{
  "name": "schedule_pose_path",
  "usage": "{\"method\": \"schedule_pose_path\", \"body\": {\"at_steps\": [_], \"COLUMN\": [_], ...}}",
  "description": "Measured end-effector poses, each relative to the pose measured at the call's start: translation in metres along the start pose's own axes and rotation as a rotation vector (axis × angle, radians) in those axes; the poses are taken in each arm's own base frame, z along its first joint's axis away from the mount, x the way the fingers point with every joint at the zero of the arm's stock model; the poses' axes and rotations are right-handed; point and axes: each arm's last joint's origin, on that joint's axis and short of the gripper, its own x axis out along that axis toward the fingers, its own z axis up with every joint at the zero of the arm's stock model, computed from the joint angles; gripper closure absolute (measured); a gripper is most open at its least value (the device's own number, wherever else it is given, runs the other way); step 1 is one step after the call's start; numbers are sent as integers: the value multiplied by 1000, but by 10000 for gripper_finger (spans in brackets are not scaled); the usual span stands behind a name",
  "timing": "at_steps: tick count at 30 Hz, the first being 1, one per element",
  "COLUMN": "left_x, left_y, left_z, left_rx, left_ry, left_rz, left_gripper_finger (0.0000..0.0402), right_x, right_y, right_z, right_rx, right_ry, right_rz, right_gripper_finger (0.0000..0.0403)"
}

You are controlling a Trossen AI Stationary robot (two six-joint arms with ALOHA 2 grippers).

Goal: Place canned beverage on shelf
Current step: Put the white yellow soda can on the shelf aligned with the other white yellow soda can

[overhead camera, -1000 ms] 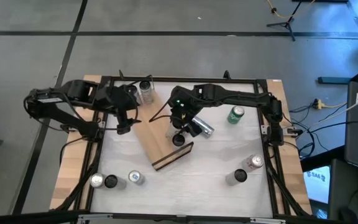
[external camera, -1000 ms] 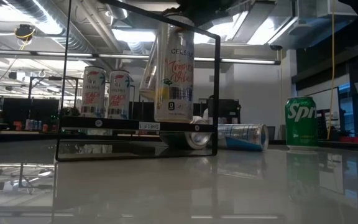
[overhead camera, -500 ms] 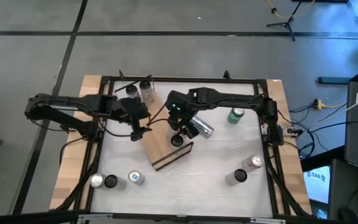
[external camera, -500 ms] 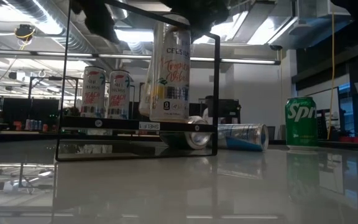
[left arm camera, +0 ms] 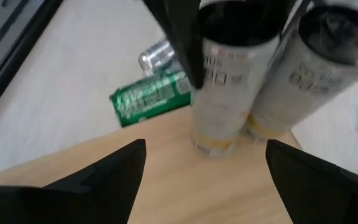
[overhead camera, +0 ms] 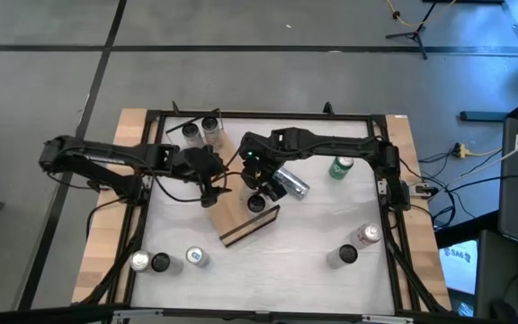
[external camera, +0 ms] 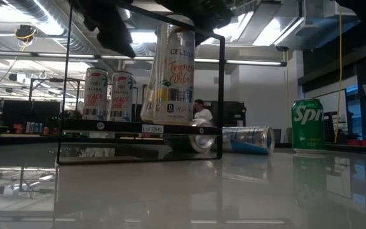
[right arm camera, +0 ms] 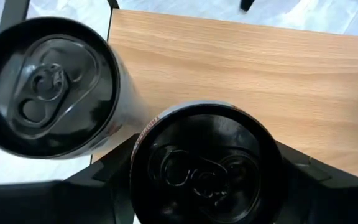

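My right gripper (overhead camera: 257,180) hangs over the shelf (overhead camera: 232,209), its fingers (right arm camera: 92,177) pinching a tall white can (external camera: 178,76) from above. In the low view that can is upright, its base at or just above the shelf board; I cannot tell whether it touches. A second tall can (right arm camera: 48,87) stands just beside it on the wood, leaning slightly. In the right wrist view both lids show side by side over the light wood.

My left gripper (overhead camera: 212,184) is over the middle of the shelf, close to my right one. Its fingers (left arm camera: 114,177) are spread wide and hold nothing; between them its wrist view shows the two tall cans.

A silver can (overhead camera: 292,184) lies on its side just right of the shelf, and a green can (overhead camera: 341,166) stands farther right. Two cans (overhead camera: 201,131) stand at the table's far edge. More cans (overhead camera: 165,261) stand near the front left, and two (overhead camera: 356,245) near the front right.

A person (external camera: 200,113) shows in the room behind.
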Motion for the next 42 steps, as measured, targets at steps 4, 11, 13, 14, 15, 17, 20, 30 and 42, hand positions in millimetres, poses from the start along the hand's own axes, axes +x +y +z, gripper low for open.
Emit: {"method": "schedule_pose_path", "body": {"at_steps": [4,11,13,14,15,17,20,30,42], "left_x": [11,25,28,29,30,31,34,46,48], "left_y": [-1,-3,-3,-3,-4,-4,-4,-5,-6], "left_z": [-4,-9,-9,-9,-9,-9,-10,-11,-11], "left_rx": [-11,-2,-1,-1,-2,-1,1,4,5], "left_ry": [24,74,76,76,75,80,90,109,112], "left_rz": [4,11,11,11,11,15,22,25,26], "left_gripper_finger": [80,80,80,80,80,80,80,80,80], "right_x": [0,0,0,0,0,0,0,0,-2], "right_y": [0,-1,-1,-1,-1,-1,-1,-1,-2], "right_z": [0,2,2,2,2,2,2,2,3], "right_rx": [-1,-7,-7,-7,-7,-7,-7,-8,-13], "right_ry": [-1,-14,-16,-15,-15,-15,-15,-17,-32], "right_rz": [-4,-15,-15,-15,-15,-15,-15,-17,-29], "right_gripper_finger": [145,145,145,145,145,145,145,139,46]}}
